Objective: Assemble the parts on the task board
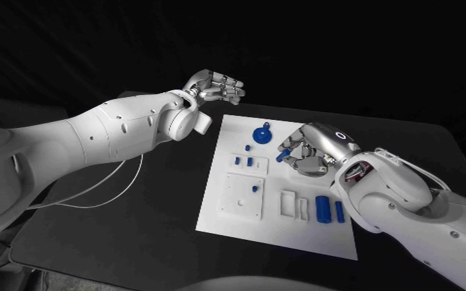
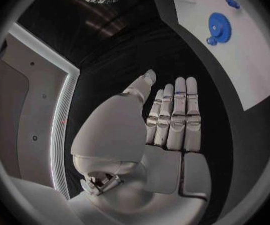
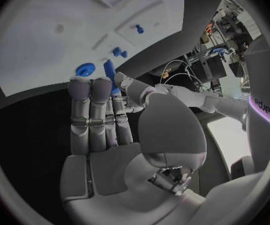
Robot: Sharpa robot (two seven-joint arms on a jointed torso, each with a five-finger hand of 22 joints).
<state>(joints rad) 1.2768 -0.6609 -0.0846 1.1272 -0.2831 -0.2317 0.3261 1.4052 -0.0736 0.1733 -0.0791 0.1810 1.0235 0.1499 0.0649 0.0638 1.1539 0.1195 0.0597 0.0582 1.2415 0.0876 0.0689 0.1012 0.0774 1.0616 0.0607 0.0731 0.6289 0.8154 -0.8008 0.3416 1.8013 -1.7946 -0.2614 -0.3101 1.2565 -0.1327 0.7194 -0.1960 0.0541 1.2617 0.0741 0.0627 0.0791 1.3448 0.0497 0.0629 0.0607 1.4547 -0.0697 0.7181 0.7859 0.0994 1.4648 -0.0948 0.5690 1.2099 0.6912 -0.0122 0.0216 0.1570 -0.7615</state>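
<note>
The right hand [image 1: 309, 153] hovered over the task board [image 1: 248, 213], pinching a blue peg [image 3: 109, 71]; the peg's lower end stuck out from the fingers. At ten o'clock, off the board, the left hand [image 1: 215, 87] was flat, empty, fingers together.

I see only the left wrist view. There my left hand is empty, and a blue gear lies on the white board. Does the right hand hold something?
Observer: Yes. The right hand pinches a small blue peg between its thumb and fingers.
Operator: Where is that hand, relative to the board?
Observer: In the head view it hangs over the right side of the board, a little nearer the robot than the blue gear.
Operator: Are there other blue parts closer to the robot?
Observer: Yes. Two blue cylinders lie side by side near the board's near right corner.
</note>
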